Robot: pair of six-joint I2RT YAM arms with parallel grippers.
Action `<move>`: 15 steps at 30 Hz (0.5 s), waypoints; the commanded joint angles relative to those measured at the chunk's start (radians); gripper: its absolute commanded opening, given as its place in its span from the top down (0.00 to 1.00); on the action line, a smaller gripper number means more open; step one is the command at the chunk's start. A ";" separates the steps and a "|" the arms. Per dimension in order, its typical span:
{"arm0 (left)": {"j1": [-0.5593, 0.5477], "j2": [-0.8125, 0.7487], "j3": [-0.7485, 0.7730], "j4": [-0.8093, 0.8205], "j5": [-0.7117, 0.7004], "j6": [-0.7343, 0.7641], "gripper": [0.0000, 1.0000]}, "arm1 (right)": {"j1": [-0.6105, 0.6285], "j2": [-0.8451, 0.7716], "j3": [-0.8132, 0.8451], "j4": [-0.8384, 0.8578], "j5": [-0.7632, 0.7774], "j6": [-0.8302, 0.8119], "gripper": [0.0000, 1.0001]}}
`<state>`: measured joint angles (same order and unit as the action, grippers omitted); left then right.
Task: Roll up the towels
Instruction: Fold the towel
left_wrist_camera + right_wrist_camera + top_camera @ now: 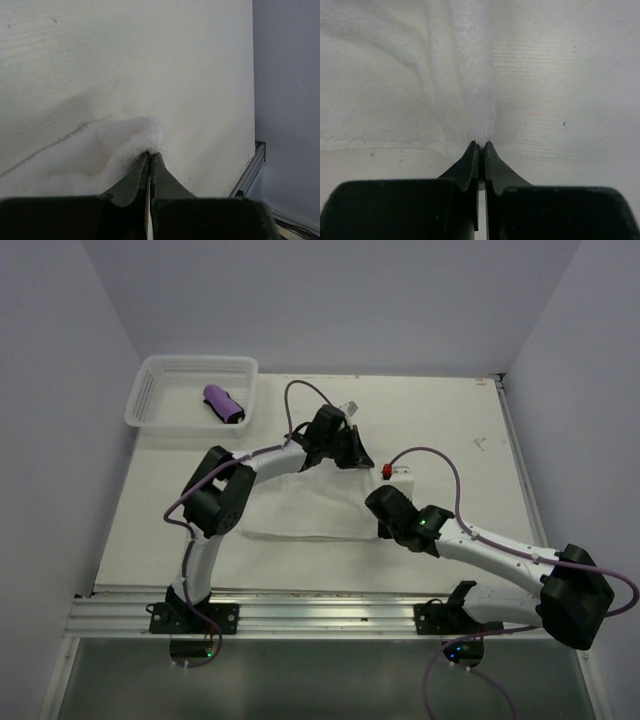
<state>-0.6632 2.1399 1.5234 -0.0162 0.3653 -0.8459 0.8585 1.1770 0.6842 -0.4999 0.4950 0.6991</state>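
The small purple cloth towel point(224, 404) sits, apparently rolled, in the white plastic mesh basket point(141, 396). The large fluffy white towel point(305, 508) lies flat mid-table. It looks soft, limp and light, so it is best gripped at its edge, where the left gripper point(150, 156) and right gripper point(482, 146), 2 pinches, are clamped.

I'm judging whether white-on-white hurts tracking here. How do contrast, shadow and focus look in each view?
Top external: even light; the white towel nearly blends into the table, marked only by a faint edge shadow. Left wrist: pile sharp at the left pincer, soft shadow beside the raised fold. Right wrist: fold shadows give the towel shape; no glare.
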 commanded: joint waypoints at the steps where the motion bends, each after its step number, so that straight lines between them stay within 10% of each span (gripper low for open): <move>1: 0.063 -0.066 0.014 0.137 -0.080 0.019 1.00 | 0.022 0.000 0.000 -0.075 -0.067 0.003 1.00; 4: 0.063 -0.051 0.038 0.142 -0.063 0.016 1.00 | 0.022 0.015 0.015 -0.133 -0.016 0.057 1.00; 11: 0.050 -0.034 0.086 0.118 -0.055 0.045 0.39 | 0.022 -0.019 -0.075 -0.057 -0.041 0.163 1.00; 15: 0.037 -0.043 0.113 0.056 -0.077 0.071 0.32 | 0.022 -0.022 -0.120 0.006 -0.084 0.204 1.00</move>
<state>-0.6128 2.1391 1.5864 0.0414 0.3180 -0.8162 0.8761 1.1767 0.5915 -0.5404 0.4450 0.8349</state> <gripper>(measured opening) 0.669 0.030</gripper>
